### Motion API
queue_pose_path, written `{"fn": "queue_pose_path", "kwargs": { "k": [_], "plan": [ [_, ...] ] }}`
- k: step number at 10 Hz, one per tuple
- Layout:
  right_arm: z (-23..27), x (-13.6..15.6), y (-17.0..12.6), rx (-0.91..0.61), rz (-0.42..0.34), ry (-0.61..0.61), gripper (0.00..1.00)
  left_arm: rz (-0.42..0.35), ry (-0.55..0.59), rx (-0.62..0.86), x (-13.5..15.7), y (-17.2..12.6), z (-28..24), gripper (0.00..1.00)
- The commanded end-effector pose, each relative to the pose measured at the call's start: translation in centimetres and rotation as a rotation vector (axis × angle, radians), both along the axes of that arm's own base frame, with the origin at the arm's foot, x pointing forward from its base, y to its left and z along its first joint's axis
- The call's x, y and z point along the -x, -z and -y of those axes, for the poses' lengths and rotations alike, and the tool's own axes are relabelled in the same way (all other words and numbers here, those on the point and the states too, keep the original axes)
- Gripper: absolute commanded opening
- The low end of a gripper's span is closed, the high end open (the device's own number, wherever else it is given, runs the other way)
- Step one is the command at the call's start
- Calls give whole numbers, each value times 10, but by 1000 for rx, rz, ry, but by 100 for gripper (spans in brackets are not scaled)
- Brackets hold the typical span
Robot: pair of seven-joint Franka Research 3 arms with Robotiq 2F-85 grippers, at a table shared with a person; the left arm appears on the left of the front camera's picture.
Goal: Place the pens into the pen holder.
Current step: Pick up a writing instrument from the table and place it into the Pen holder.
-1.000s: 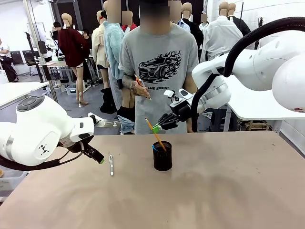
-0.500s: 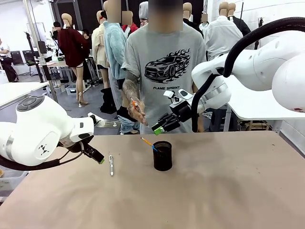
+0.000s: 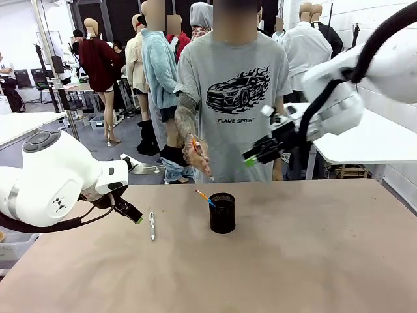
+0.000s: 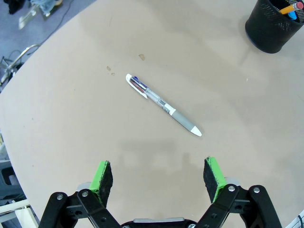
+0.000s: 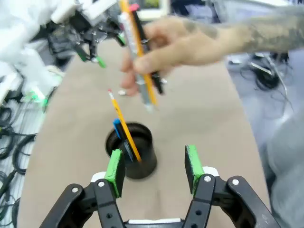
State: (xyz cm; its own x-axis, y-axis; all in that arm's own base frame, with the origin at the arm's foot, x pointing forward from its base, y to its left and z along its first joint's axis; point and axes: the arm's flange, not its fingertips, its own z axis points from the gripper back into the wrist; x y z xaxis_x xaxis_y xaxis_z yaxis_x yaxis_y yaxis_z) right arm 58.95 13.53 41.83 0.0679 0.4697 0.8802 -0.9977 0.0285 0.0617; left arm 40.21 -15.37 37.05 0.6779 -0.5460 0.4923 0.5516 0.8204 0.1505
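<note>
We're seeing the left gripper [image 3: 132, 215] hovering low over the table's [image 3: 313, 261] left side. Its jaws are spread wide and gripping nothing. The silver pen [image 4: 164, 105] is lying flat on the table just ahead of those fingers [image 4: 103, 176], at a diagonal and not touching them. It's sitting between the left gripper and the holder [image 3: 222, 212].

The holder is standing upright around mid-table, nearer the far edge than ours. The pencil [image 5: 124, 126] and blue pen [image 5: 119, 135] are sitting inside it, both leaning toward the table's left side. The pencil is sticking well out past the rim.

The right gripper [image 3: 251, 158] is hanging high over the far edge, right of the holder. Its jaws are apart and we're seeing nothing between the pads [image 5: 115, 171].

The person's hand [image 3: 199, 156] is hanging over the far edge, above and left of the holder, clear of both grippers. It's holding a bundle [image 5: 137, 57] of sticks: one orange, one pale, one dark. We're unable to tell more about them because they're blurring.
</note>
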Motion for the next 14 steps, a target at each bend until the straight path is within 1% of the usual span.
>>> {"fn": "queue_pose_path", "kwargs": {
  "k": [1, 2, 3, 4, 5, 6, 7, 8, 9, 10, 11, 14],
  "plan": [
    [24, 36, 0, 61, -4, 159, 64, -1, -5, 6, 0, -1, -2, 100],
    [48, 46, -3, 63, 6, 254, 64, -1, -5, 6, 0, -1, -2, 100],
    [73, 58, -6, 60, -6, 344, 64, -1, -5, 6, 0, -1, -2, 100],
    [108, 66, -2, 74, -42, 407, 64, -1, -5, 6, 0, -1, -2, 100],
    [133, 69, 1, 37, -60, 446, 64, -1, -5, 6, 0, -1, -2, 100],
    [172, 78, 9, -33, -89, 524, 64, -1, -5, 6, 0, -1, -2, 100],
    [203, 89, 26, -37, -88, 508, 64, -1, -5, 6, 0, -1, -2, 100],
    [221, 95, 39, -73, -102, 532, 64, -1, -5, 6, 0, -1, -2, 100],
    [229, 97, 48, -96, -112, 549, 64, -1, -5, 6, 0, -1, -2, 100],
    [227, 93, 53, -76, -121, 543, 64, -1, -5, 6, 0, -1, -2, 100],
    [237, 100, 37, -40, -126, 553, 64, -1, -5, 6, 0, -1, -2, 100],
    [237, 100, 37, -40, -126, 553, 64, -1, -5, 6, 0, -1, -2, 100]
  ]
}}
